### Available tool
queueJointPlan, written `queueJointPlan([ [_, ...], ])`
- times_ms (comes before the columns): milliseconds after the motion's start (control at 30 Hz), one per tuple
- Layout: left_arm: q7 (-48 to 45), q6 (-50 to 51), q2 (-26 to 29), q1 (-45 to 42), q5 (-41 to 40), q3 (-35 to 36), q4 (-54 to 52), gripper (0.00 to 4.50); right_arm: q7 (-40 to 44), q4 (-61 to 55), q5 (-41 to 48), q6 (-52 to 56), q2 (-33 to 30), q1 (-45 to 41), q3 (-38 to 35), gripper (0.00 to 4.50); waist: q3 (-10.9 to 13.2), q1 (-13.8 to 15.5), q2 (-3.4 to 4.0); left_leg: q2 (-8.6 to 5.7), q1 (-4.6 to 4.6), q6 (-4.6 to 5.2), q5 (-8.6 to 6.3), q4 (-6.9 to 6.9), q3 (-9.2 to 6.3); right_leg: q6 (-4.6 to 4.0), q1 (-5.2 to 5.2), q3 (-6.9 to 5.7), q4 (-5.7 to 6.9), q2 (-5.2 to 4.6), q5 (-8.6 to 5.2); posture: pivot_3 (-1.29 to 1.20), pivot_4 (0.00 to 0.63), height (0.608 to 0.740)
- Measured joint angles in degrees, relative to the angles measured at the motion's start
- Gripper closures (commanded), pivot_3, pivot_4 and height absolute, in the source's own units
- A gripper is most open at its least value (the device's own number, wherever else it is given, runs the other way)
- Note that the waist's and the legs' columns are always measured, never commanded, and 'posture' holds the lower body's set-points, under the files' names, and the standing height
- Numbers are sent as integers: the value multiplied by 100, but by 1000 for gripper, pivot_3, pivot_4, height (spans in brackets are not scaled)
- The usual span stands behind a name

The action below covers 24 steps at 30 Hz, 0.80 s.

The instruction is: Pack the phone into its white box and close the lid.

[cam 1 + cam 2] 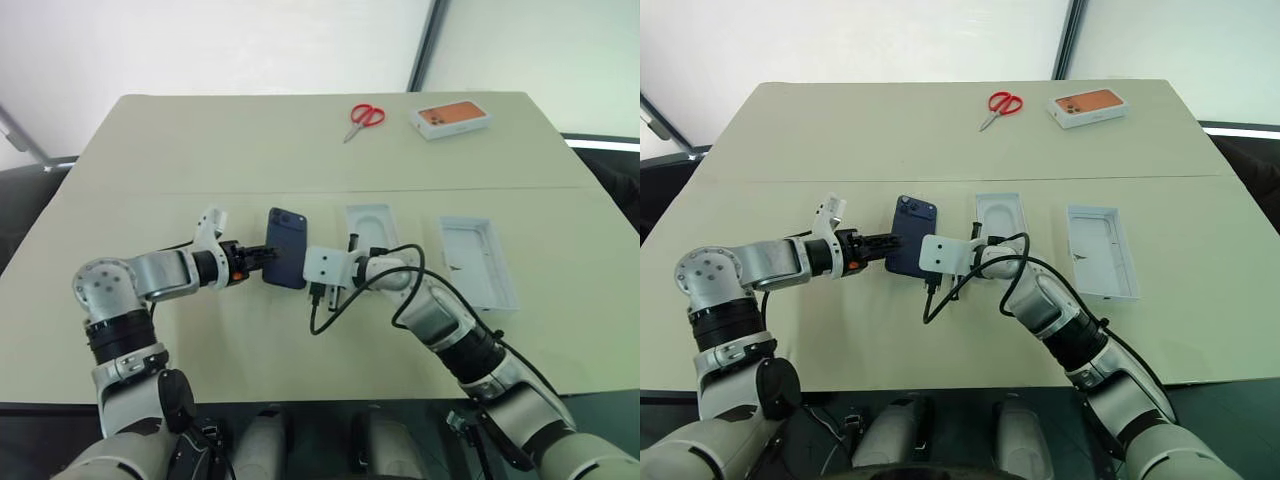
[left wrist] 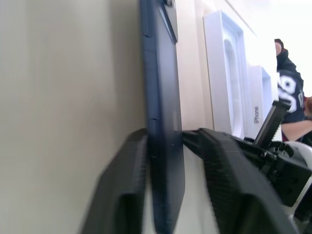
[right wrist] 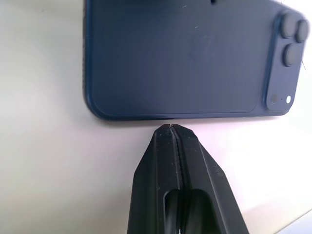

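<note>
Near the table's (image 1: 150,330) middle lies the phone (image 1: 287,247), one long edge between the left end effector's closing fingers; right end effector (image 1: 325,292) shut, bracing opposite. Needs lifting level, gently, toward the white box (image 1: 478,262).

- phone (image 1: 286,247): dark navy, back up, camera cluster at far corner.
- white box (image 1: 482,262): open tray, just right of the phone.
- lid: cannot tell.

Lower end of the phone (image 2: 163,146) cut off by the picture's edge between the left tool's (image 2: 165,195) fingers.
</note>
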Motion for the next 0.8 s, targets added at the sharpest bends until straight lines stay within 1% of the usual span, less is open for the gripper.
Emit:
queueJointPlan([
  [33, -34, 0, -25, -2, -52, 43, 0, 4429, 9, -14, 0, 22, -14, 0, -4, 4500, 0, 0, 0, 0, 0, 0, 0, 0, 0, 0, 0, 0, 0, 0, 0, 0, 150, 697],
  [233, 4, -1, -142, -15, -133, 169, -17, 4429, 136, -288, 32, 209, -224, 1, -100, 4500, 1, 6, 0, 0, -5, 0, 0, 1, 0, 0, -2, 0, -1, -1, 0, 0, 150, 697],
  [367, 115, -76, -386, -37, -526, 454, -17, 4429, 458, -978, 361, 696, -459, -29, -564, 4500, 1, 17, -1, 3, -13, 0, 0, 2, -3, 0, -7, -1, -2, -4, 0, 0, 150, 697],
  [433, 190, -187, -423, -59, -711, 455, -51, 4429, 639, -1300, 594, 958, -575, -70, -792, 4500, 2, 17, -2, 2, -13, 0, 0, 2, -3, 0, -6, -2, -2, -4, 0, 0, 150, 697],
  [533, 573, -581, -661, -199, -1234, 493, -75, 4429, 890, -1652, 988, 1317, -857, -125, -1234, 4500, 3, 36, -4, 4, -16, 1, 0, 4, -7, 0, -5, -4, -5, -8, 0, 0, 150, 697],
  [567, 792, -791, -817, -253, -1452, 485, -102, 4429, 982, -1777, 1166, 1471, -987, -134, -1446, 4500, 3, 54, -4, 2, -18, 2, -1, 4, -7, 0, -5, -6, -6, -17, 0, 0, 150, 697],
  [600, 1005, -1019, -1014, -281, -1646, 437, -169, 4429, 1072, -1872, 1340, 1585, -1133, -153, -1677, 4500, 4, 64, -6, 1, -19, 5, -2, 6, -6, 1, -2, -7, -11, -20, 0, 0, 150, 697],
  [700, 1550, -1442, -1582, -314, -1814, 11, -348, 4429, 1258, -1870, 1717, 1637, -1668, -109, -2259, 4500, 6, 161, -9, -6, -21, 11, -6, 9, -3, 1, 2, -9, -17, -25, 0, 0, 150, 697],
  [800, 1861, -1710, -2046, -314, -1744, -649, -358, 4429, 1309, -1718, 1904, 1440, -2111, 160, -2491, 4500, 7, 163, -12, -9, -24, 14, -7, 10, 3, 1, 1, -9, -20, -24, 0, 0, 150, 697],
])
